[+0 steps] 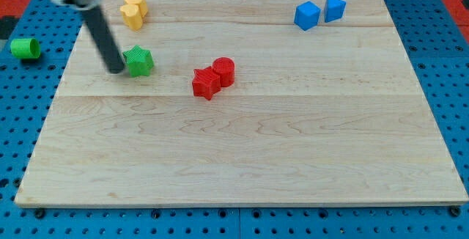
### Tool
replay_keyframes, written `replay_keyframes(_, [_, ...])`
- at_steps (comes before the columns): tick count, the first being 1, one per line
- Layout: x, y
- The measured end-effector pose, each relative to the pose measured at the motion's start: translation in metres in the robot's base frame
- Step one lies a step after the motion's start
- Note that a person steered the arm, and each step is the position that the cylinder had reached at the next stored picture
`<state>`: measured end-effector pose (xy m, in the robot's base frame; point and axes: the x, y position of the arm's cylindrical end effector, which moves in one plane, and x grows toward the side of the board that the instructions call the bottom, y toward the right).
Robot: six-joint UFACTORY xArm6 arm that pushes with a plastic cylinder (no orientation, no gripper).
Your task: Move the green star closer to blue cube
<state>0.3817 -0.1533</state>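
The green star [138, 61] lies on the wooden board [242, 151] at the upper left. My tip [116, 70] sits just to the star's left, touching or nearly touching it. The blue cube [307, 15] lies at the upper right, far from the star. A second blue block [335, 8], of an angled shape, lies right next to the cube on its right.
A red star [206, 83] and a red cylinder [223, 71] lie together between the green star and the blue blocks. A yellow block [133, 9] lies above the green star. A green cylinder [26, 48] lies off the board at the view's left.
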Motion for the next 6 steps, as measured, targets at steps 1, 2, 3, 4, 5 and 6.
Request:
replay_keyframes(1, [-0.013,0.092])
replay_keyframes(2, [-0.068,0.152])
replay_keyframes(3, [-0.075,0.175])
replay_keyframes(4, [-0.023,0.123])
replay_keyframes(5, [-0.069,0.09])
replay_keyframes(6, [-0.111,0.138])
